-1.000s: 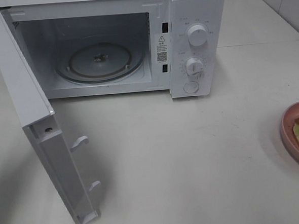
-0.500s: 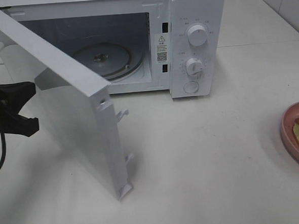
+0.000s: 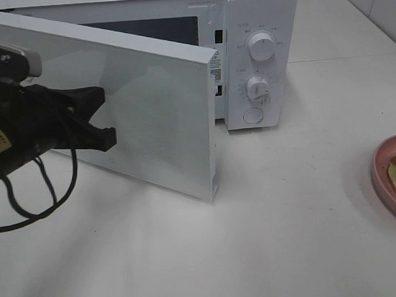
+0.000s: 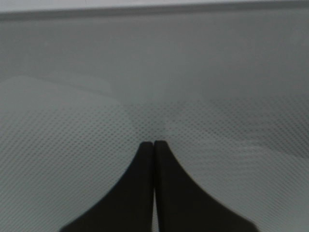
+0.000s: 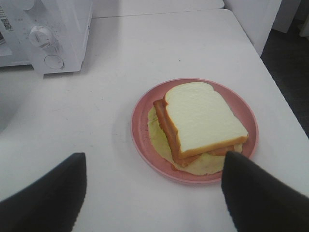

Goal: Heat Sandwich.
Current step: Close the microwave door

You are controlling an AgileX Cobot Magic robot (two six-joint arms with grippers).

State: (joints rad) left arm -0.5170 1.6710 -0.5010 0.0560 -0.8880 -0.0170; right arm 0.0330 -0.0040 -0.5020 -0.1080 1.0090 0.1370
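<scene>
The left hand is fully closed, its two black fingers pressed together with nothing between them. Its tips are at the outer face of the microwave door; whether they really touch it, I cannot tell. In the left wrist view, the dotted mesh of the door window fills the space just in front of the fingertips. The door stands partly open, at an angle to the white microwave, and its free edge is on the far side of the left hand, toward the control knobs.

The right hand is wide open and holds nothing. Its two dark fingers are spread apart above the desk. The sandwich lies on a round pink plate just in front of this hand, between the lines of the two fingers but not touching them. It has white bread on top, a pink-red ham layer under it, and a pale yellow-green filling at the bottom. The microwave is well beyond the plate from the right hand.
</scene>
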